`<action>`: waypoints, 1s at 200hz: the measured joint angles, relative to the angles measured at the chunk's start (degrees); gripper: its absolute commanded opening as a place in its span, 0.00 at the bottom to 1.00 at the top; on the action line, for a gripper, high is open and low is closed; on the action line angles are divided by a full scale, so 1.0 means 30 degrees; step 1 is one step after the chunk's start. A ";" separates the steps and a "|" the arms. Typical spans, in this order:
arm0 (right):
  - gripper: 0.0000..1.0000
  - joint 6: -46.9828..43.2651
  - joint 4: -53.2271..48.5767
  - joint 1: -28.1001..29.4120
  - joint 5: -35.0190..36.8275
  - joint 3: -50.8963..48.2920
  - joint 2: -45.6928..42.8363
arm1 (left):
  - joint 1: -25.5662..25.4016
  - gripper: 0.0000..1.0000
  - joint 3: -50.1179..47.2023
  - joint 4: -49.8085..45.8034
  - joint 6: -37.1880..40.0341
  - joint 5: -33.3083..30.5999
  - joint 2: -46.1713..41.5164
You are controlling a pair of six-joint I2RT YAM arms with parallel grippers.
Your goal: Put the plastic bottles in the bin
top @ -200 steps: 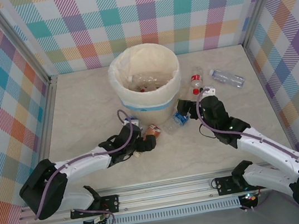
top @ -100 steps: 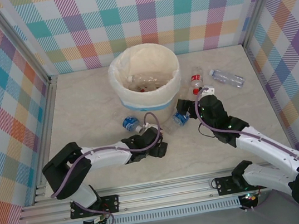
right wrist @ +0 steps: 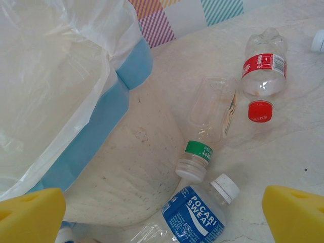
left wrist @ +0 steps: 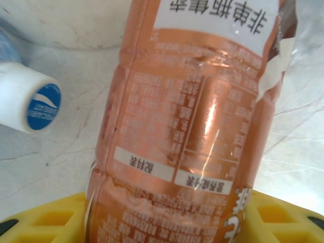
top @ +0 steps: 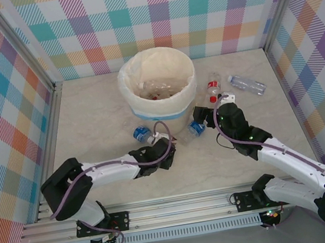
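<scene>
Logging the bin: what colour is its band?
The band is light blue, clearest in the right wrist view.

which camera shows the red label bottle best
The right wrist view: the red label bottle lies close and unobstructed, its label print clear. The top external view shows it far smaller, a red speck right of the bin.
</scene>
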 measured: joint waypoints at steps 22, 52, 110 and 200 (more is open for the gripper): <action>1.00 0.0000 0.0000 0.0000 0.0036 0.0015 0.0000 | -0.0423 0.47 -0.0634 0.0459 0.0408 -0.0503 -0.2310; 1.00 0.0015 0.0007 0.0000 0.0153 0.0015 -0.0073 | -0.0976 0.50 -0.0903 0.1129 0.1311 -0.1173 -0.5858; 1.00 0.0087 0.0029 0.0000 0.0423 0.0015 -0.0087 | -0.0823 0.51 -0.0896 0.1537 0.1617 -0.2506 -0.8998; 1.00 0.0146 0.0211 -0.0131 0.0576 0.0029 -0.0087 | 0.2237 0.52 0.6047 0.1137 0.2849 -0.3286 -0.9318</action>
